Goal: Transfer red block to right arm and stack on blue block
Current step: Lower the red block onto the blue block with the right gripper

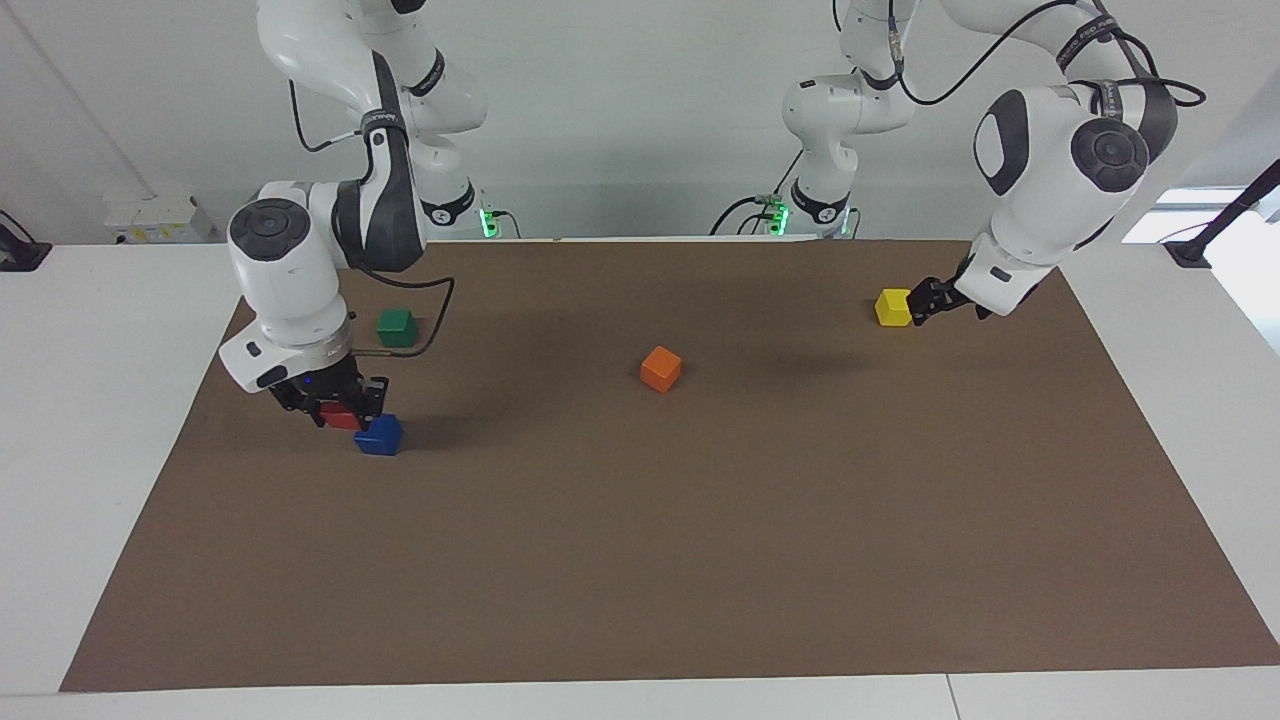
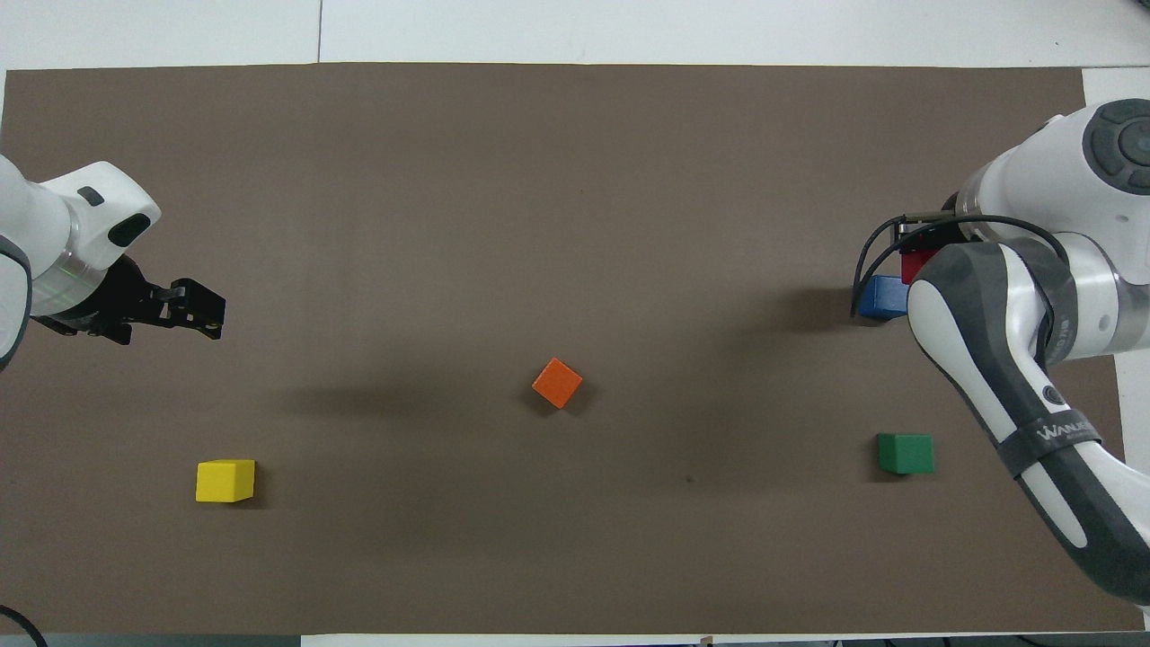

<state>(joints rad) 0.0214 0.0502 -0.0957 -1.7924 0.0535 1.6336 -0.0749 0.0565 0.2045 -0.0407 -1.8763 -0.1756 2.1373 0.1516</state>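
My right gripper (image 1: 338,404) is shut on the red block (image 1: 343,418), which hangs well up over the brown mat. The blue block (image 1: 379,435) rests on the mat below it. The red block overlaps the blue block's upper corner and sits a little toward the right arm's end of the table; I cannot tell whether they touch. In the overhead view only a sliver of the red block (image 2: 916,266) shows beside the blue block (image 2: 880,297), the rest hidden under the right arm. My left gripper (image 1: 922,300) (image 2: 203,311) waits open, in the air by the yellow cube.
An orange cube (image 1: 661,369) (image 2: 557,383) lies mid-mat. A green cube (image 1: 397,327) (image 2: 905,453) sits nearer to the robots than the blue block. A yellow cube (image 1: 893,307) (image 2: 225,480) lies at the left arm's end. The brown mat (image 1: 700,560) covers the white table.
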